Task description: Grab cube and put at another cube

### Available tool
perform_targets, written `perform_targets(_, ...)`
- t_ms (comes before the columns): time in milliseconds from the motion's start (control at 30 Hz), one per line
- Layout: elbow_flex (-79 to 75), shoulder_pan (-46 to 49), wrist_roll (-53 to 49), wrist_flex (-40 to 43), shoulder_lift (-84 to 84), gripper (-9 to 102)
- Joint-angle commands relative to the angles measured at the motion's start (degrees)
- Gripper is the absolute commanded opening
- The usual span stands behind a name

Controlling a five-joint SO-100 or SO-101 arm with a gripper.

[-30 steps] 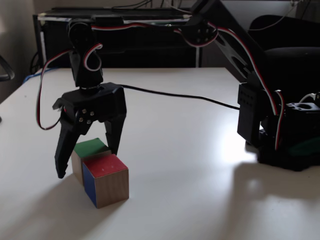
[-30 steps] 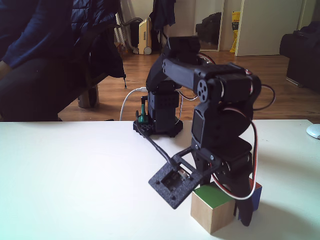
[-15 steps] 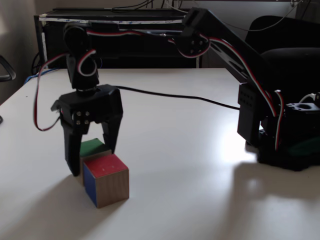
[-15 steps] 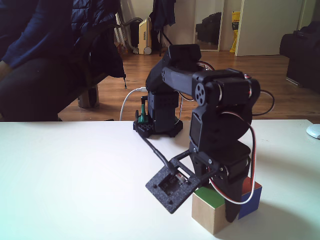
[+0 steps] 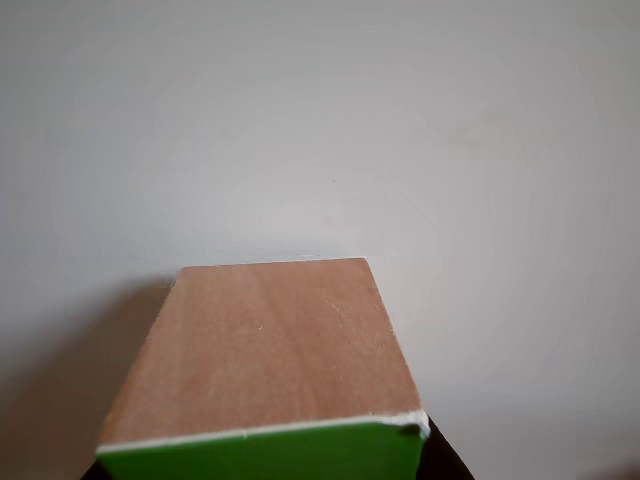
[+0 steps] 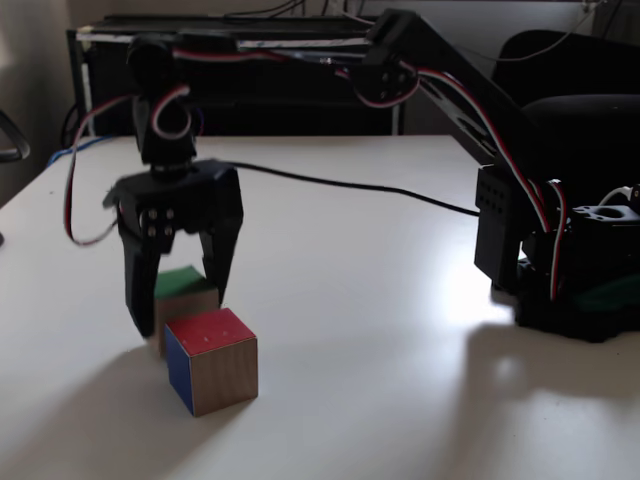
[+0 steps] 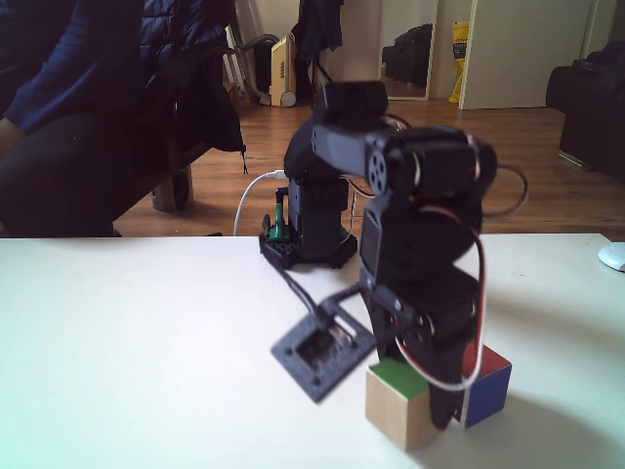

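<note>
**Gripper straddling wood-and-green block beside red-topped cube**

The black two-finger gripper [image 6: 178, 315] points straight down over the white table [image 6: 380, 300], its fingers spread apart and set on either side of the light-wood block with a green top face [image 6: 180, 292]. The fingers press on the block. The block rests on the table, directly behind and touching or nearly touching the cube with red top, blue side and wood front [image 6: 212, 360]. In another fixed view the gripper [image 7: 439, 396] stands between block [image 7: 395, 403] and cube [image 7: 485, 383]. The other view shows the block's wood face [image 5: 265, 345] close up, green edge nearest.
</note>
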Motion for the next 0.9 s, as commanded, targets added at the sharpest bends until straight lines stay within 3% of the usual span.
perform_targets(0, 2.55, -1.49, 1.32, 0.44, 10.2, 15)
perform_targets(433, 17.58, -6.77, 5.01, 0.44, 31.82, 15)
perform_targets(867, 20.83, -10.55, 10.2, -0.18, 31.9, 15)
